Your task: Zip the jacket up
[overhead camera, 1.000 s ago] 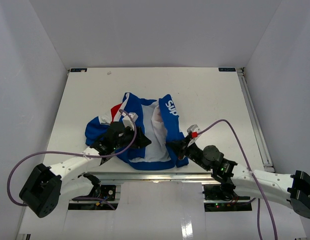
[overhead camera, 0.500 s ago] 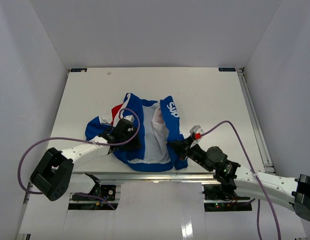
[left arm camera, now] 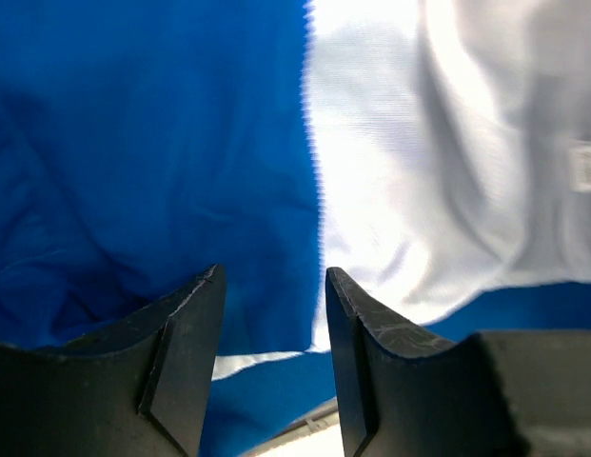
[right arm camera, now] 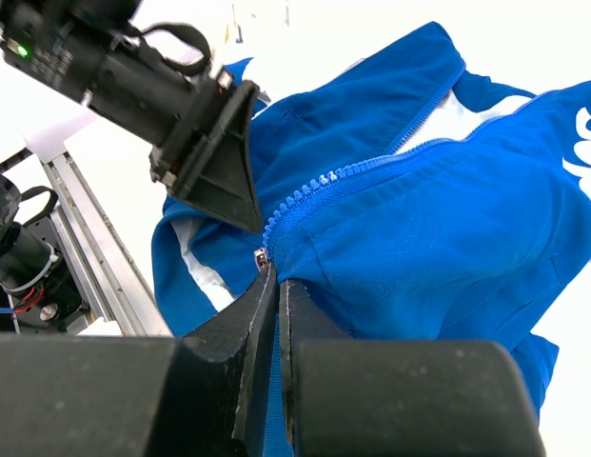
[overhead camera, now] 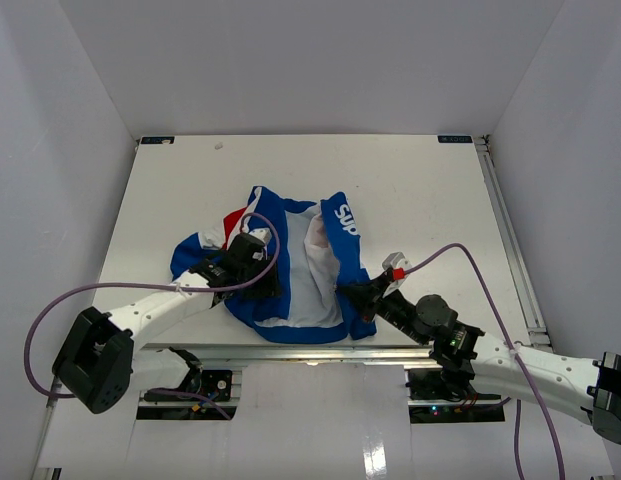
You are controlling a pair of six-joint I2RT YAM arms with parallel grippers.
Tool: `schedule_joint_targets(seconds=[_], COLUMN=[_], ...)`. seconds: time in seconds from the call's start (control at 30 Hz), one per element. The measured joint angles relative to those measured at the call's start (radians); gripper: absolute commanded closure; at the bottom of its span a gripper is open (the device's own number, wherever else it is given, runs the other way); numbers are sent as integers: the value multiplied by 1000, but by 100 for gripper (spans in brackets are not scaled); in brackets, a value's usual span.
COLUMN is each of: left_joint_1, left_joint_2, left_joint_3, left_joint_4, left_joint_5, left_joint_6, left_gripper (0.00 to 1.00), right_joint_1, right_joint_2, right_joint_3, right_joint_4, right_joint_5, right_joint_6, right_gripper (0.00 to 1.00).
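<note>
Top external view: the jacket (overhead camera: 308,275) lies open, white lining up, on the near half of the table (overhead camera: 440,200), a little left of centre, its zipper not yet joined. The right claw (overhead camera: 346,292) is pinched fully shut on the blue front edge at the hem, right where the zipper teeth (right arm camera: 314,186) end (the wrist view shows the fabric bunched between its jaws). The left claw (left arm camera: 273,278) stands roughly half open over the opposite front edge, where blue cloth meets white lining. Nothing sits between its jaws, and whether the tips touch the cloth cannot be told. By the look of things, the work is at its opening step: gathering the 2 zipper halves at the bottom. The next move likely calls for the left claw to close on its own edge near the hem. It would then bring that end across to meet the right's, teeth lined up before any zipping can begin.
</note>
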State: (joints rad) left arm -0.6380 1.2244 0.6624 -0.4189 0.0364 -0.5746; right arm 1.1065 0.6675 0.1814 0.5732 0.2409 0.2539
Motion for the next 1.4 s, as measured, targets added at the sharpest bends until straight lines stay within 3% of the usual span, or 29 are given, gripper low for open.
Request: schedule_joint_targets(seconds=[0.63, 1.4], left_joint_1=[-115, -148], left_joint_2=[83, 227], left_joint_3=[75, 120], left_joint_4=[-98, -113], left_joint_5=[22, -39], left_joint_6=[47, 48], left_gripper=[44, 59], right_joint_1=[0, 0], right_joint_2=[-15, -47], right_joint_3=[-1, -28], right_joint_4=[-4, -30], right_joint_5=[10, 27], right_joint_6=[0, 1], right_gripper=[92, 92])
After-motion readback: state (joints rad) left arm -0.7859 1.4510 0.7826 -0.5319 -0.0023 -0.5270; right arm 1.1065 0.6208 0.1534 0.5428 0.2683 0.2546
